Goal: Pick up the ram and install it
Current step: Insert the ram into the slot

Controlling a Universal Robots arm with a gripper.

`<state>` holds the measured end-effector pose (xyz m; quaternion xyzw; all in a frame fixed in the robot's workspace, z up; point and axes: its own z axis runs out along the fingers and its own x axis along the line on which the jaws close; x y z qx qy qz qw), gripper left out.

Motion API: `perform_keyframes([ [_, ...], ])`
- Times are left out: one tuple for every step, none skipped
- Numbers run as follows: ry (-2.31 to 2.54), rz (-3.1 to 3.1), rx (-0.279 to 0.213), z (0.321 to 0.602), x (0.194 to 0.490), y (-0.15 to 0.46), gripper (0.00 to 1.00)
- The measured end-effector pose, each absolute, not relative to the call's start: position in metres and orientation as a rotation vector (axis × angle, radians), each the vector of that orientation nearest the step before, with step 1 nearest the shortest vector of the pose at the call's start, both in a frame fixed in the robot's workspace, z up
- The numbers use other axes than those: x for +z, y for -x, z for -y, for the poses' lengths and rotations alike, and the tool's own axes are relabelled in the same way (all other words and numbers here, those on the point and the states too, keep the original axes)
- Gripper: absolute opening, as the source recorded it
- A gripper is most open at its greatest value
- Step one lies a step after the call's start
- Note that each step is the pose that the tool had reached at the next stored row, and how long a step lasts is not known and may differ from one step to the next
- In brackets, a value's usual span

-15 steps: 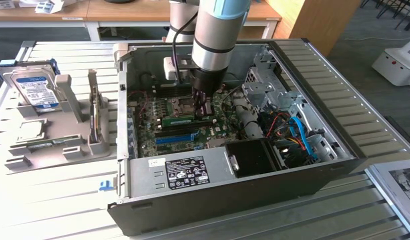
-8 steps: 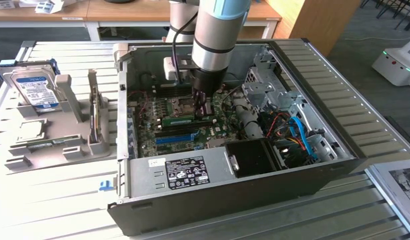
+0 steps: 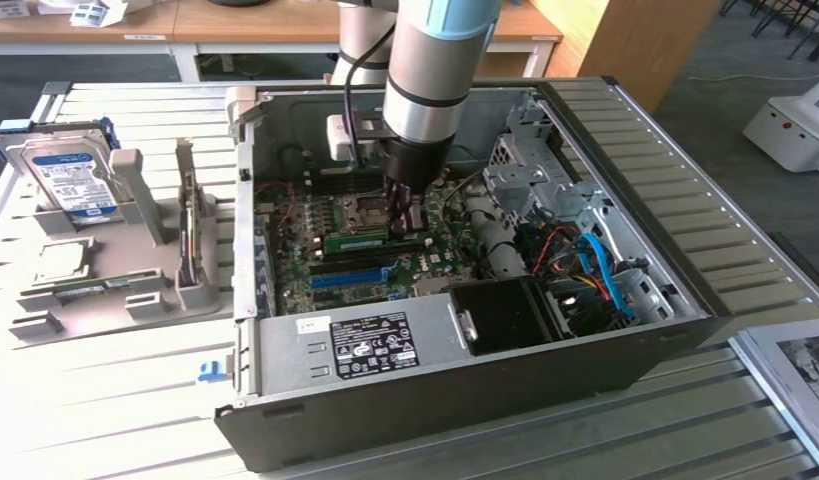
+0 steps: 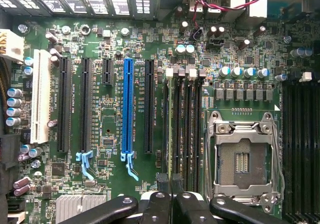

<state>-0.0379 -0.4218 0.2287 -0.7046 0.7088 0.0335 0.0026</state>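
The ram (image 3: 360,241) is a slim green stick with a white sticker, standing on edge among the memory slots of the motherboard (image 3: 436,262) inside the open computer case (image 3: 676,300). My gripper (image 3: 405,212) reaches straight down into the case at the stick's end toward the exterior view's right. From the wrist, the ram (image 4: 168,129) appears edge-on as a thin line along the leftmost memory slots. The black fingers (image 4: 161,196) are pressed close together over it, so my gripper (image 4: 169,191) is shut on the ram.
The empty CPU socket (image 4: 242,159) lies just beside the memory slots. A power supply (image 3: 369,345) and cables (image 3: 589,265) crowd the case. Outside, at the exterior view's left, a grey fixture (image 3: 102,290) holds a hard drive (image 3: 69,175).
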Motion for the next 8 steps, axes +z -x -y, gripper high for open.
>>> perform_keyframes([
  [2.21, -2.223, 0.105, 0.4218, 0.2287, 0.0379, 0.12],
  [2.21, -2.223, 0.105, 0.4218, 0.2286, 0.0379, 0.12],
  [2.21, -2.223, 0.105, 0.4218, 0.2284, 0.0379, 0.12],
  [2.21, -2.223, 0.105, 0.4218, 0.2282, 0.0379, 0.12],
  [2.21, -2.223, 0.105, 0.4218, 0.2281, 0.0379, 0.12],
  [2.21, -2.223, 0.105, 0.4218, 0.2281, 0.0379, 0.12],
  [2.21, -2.223, 0.105, 0.4218, 0.2278, 0.0379, 0.12],
  [2.21, -2.223, 0.105, 0.4218, 0.2267, 0.038, 0.12],
])
